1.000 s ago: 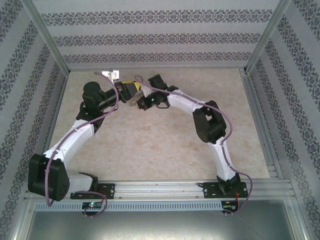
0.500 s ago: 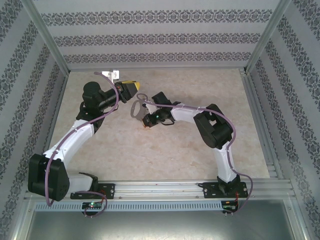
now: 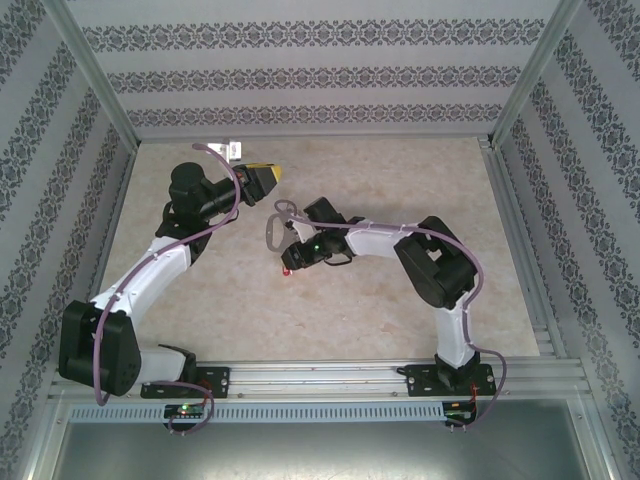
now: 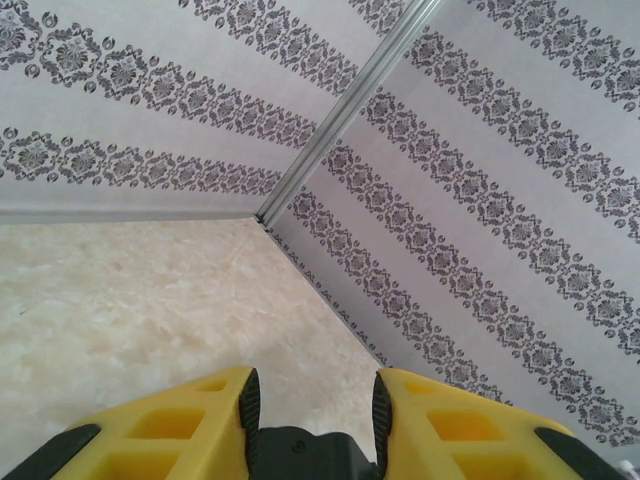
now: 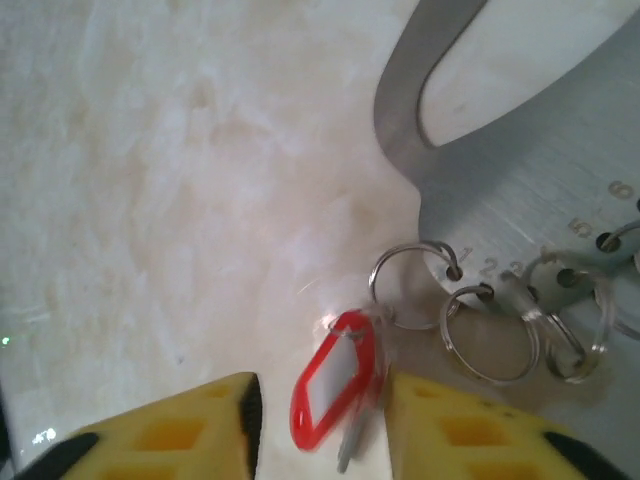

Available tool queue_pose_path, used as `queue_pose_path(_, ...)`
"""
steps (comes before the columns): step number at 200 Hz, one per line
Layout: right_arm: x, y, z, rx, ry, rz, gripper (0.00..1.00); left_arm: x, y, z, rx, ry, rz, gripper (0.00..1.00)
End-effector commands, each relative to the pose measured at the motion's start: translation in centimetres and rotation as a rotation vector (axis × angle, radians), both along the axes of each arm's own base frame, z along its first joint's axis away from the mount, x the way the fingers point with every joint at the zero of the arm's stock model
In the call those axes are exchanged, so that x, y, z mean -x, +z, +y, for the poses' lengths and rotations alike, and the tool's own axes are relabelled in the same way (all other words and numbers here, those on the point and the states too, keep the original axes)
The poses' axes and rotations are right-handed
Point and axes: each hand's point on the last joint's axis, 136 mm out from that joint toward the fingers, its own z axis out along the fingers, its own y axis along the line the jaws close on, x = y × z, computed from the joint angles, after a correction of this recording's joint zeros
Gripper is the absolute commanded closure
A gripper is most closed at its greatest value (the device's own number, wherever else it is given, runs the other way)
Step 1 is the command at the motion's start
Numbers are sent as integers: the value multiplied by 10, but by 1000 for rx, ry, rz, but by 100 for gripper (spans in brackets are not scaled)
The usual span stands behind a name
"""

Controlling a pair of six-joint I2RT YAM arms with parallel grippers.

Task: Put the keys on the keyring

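Observation:
The keyring [image 5: 520,170], a flat grey metal loop with numbered holes, lies on the table with several small rings [image 5: 485,335] along its edge. In the top view the keyring [image 3: 276,226] lies between the two arms. The keys, a red tag [image 5: 335,385] with a small silver key [image 5: 350,448], hang from the first ring [image 5: 410,285]; the tag looks blurred. My right gripper [image 5: 320,400] is open, its yellow fingers [image 5: 200,420] on either side of the tag, gripping nothing. In the top view the right gripper [image 3: 292,260] sits by the red tag [image 3: 287,270]. My left gripper [image 4: 312,405] is open, holding nothing, and faces the back corner.
Patterned walls [image 3: 320,70] enclose the beige table [image 3: 380,310] at the back and both sides. A small white bracket [image 3: 226,149] stands at the back left near my left gripper [image 3: 264,180]. Aluminium rails [image 3: 320,375] run along the near edge.
My right arm has drawn back toward the near side, bringing the keyring and keys away from the left gripper. Its jaws have opened and let go of the keys. The left arm barely moved.

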Motion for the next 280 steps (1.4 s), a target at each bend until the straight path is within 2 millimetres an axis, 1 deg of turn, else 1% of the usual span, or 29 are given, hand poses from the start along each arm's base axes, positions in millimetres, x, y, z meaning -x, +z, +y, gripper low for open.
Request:
queue_pose_path(1, 18, 14, -1, -21, 29, 25, 52, -3, 7, 1, 5, -14, -9, 62)
queue_pose_path(15, 26, 15, -9, -14, 30, 32, 48, -1, 9, 0, 5, -23, -11, 62)
queue_pose_path(26, 31, 23, -15, -22, 24, 26, 46, 1, 10, -1, 7, -30, -12, 61)
queue_pose_path(38, 34, 38, -23, -44, 14, 6, 42, 3, 13, -1, 8, -36, -16, 59)
queue_pose_path(42, 34, 45, -26, -51, 7, -7, 37, 4, 14, -1, 7, -35, -19, 58)
queue_pose_path(48, 35, 53, -32, -57, -5, -25, 33, 5, 15, -1, 5, -36, -23, 55)
queue_pose_path(52, 34, 60, -35, -62, -15, -41, 28, 6, 15, 0, 5, -33, -25, 51)
queue_pose_path(63, 30, 77, -47, -75, -46, -80, 25, 8, 17, 1, -3, -28, -38, 36)
queue_pose_path(66, 29, 83, -51, -79, -56, -94, 19, 9, 17, 1, -5, -24, -38, 27)
queue_pose_path(70, 26, 90, -57, -81, -73, -112, 13, 8, 17, 2, -11, -16, -41, 4)
queue_pose_path(73, 23, 95, -62, -82, -88, -126, 12, 9, 16, 4, -15, -10, -41, 0)
queue_pose_path(80, 16, 106, -74, -80, -126, -160, 9, 9, 15, 6, -32, 8, -44, 0)
queue_pose_path(83, 14, 111, -79, -80, -139, -174, 4, 9, 14, 8, -40, 19, -45, 0)
queue_pose_path(85, 12, 115, -83, -81, -151, -183, 3, 9, 14, 8, -46, 25, -46, 0)
queue_pose_path(103, -8, 139, -119, -35, -265, -287, 2, 8, 10, 23, -100, 125, -69, 0)
queue_pose_path(123, -35, 145, -167, 82, -427, -413, 2, 9, 4, 49, -177, 286, -142, 0)
queue_pose_path(133, -51, 144, -195, 130, -553, -465, 2, 8, 1, 69, -216, 411, -191, 0)
queue_pose_path(145, -66, 143, -227, 194, -672, -540, 2, 11, -8, 94, -270, 556, -248, 0)
queue_pose_path(159, -79, 145, -266, 251, -825, -636, 2, 15, -20, 127, -353, 739, -283, 0)
queue_pose_path(170, -85, 149, -286, 263, -881, -708, 3, 17, -38, 141, -471, 800, -293, 0)
queue_pose_path(177, -88, 150, -300, 302, -916, -755, 3, 16, -54, 147, -562, 820, -271, 0)
queue_pose_path(187, -91, 148, -318, 384, -940, -797, 3, 14, -74, 164, -641, 892, -221, 0)
queue_pose_path(208, -96, 139, -356, 539, -1020, -824, 2, 13, -114, 195, -699, 1025, -157, 0)
queue_pose_path(216, -96, 135, -369, 575, -1053, -839, 2, 11, -137, 203, -747, 1052, -118, 0)
queue_pose_path(230, -92, 131, -391, 636, -1125, -876, 3, 8, -166, 205, -800, 1050, -93, 0)
queue_pose_path(239, -90, 127, -399, 650, -1134, -885, 2, 7, -176, 208, -841, 1061, -89, 0)
queue_pose_path(251, -87, 117, -409, 665, -1146, -884, 2, 9, -200, 207, -858, 1023, -18, 0)
queue_pose_path(260, -87, 110, -413, 667, -1141, -885, 2, 11, -204, 207, -850, 1033, -49, 0)
queue_pose_path(280, -89, 99, -409, 684, -1089, -880, 2, 15, -209, 206, -804, 1052, -120, 0)
